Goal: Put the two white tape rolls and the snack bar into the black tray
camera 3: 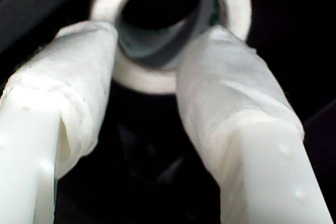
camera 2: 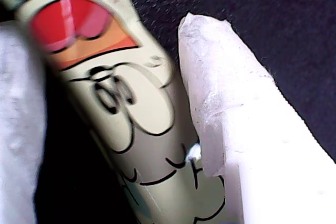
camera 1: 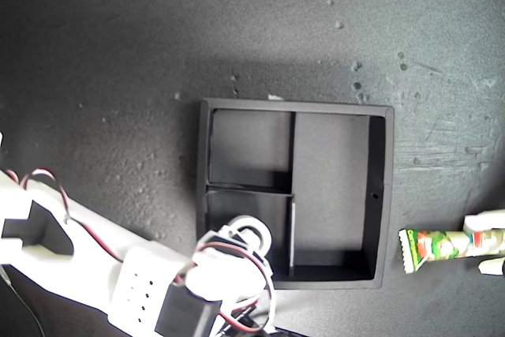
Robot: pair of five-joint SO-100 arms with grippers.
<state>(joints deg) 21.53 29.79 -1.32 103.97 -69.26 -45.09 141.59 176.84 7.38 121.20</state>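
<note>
The black tray (camera 1: 380, 195) sits mid-table in the exterior view. My second gripper (camera 1: 249, 236) (camera 3: 157, 30) hangs over the tray's small compartment nearest the arm. Its padded fingers (camera 3: 231, 93) are open just short of one white tape roll (camera 1: 251, 221) (camera 3: 152, 83), seen face-on with its hole towards the camera. The other tape roll is out of view. At the exterior view's right edge, my first gripper (camera 1: 485, 244) (camera 2: 123, 119) is shut on the snack bar (camera 1: 434, 246) (camera 2: 131, 103), whose crimped end points towards the tray. The bar is off the tray.
The second arm's white body with a black motor block (camera 1: 185, 313) and red-black wires (camera 1: 47, 179) fills the exterior view's lower left. The tray's long compartment (camera 1: 331, 187) and other small compartment (camera 1: 248, 144) show only bare floor. The dark mat (camera 1: 118, 53) is speckled with crumbs.
</note>
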